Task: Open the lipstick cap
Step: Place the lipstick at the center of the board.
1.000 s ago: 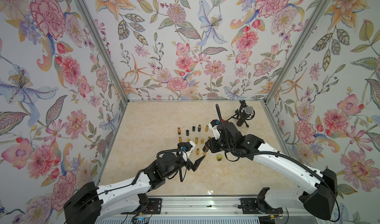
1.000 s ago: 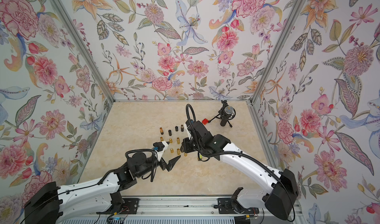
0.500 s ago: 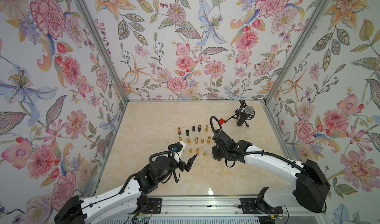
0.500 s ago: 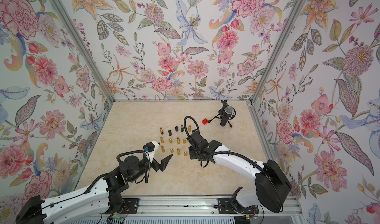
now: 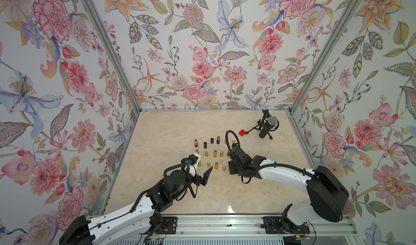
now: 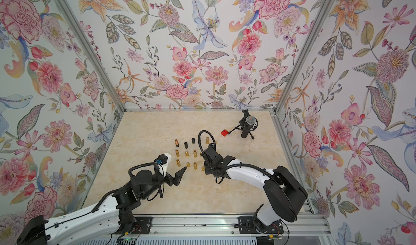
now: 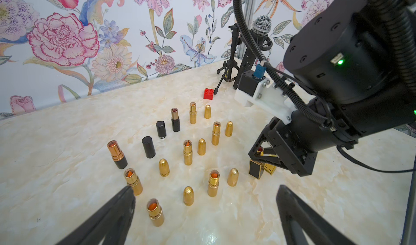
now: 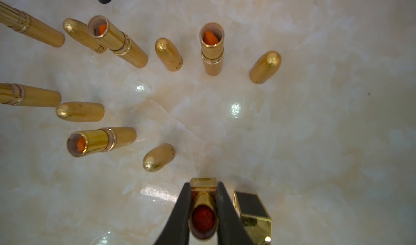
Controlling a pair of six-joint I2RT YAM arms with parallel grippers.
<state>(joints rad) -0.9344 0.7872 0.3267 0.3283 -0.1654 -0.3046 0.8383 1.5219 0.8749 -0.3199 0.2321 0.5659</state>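
An uncapped lipstick (image 8: 203, 216) with a square gold base and a dark red tip stands on the marble table, and my right gripper (image 8: 203, 186) is shut on it. Its black-and-gold square cap (image 8: 252, 207) stands on the table right beside it, apart from the fingers. In the left wrist view the right gripper (image 7: 262, 156) and the cap (image 7: 255, 168) sit to the right of the rows. My left gripper (image 7: 204, 188) is open and holds nothing, hovering at the front of the rows. In both top views the left gripper (image 5: 201, 168) (image 6: 174, 168) is left of the right gripper (image 5: 233, 167).
Several gold lipsticks (image 7: 188, 152) with orange tips and bullet-shaped gold caps (image 7: 188, 195) stand in rows, with black tubes (image 7: 148, 147) behind them. A red brick (image 5: 242, 132) and a microphone on a tripod (image 5: 267, 125) stand at the back right. Flowered walls close three sides.
My right gripper has come toward the front with the lipstick, down next to the cap. The left arm has drawn back a little to the front left, still open.
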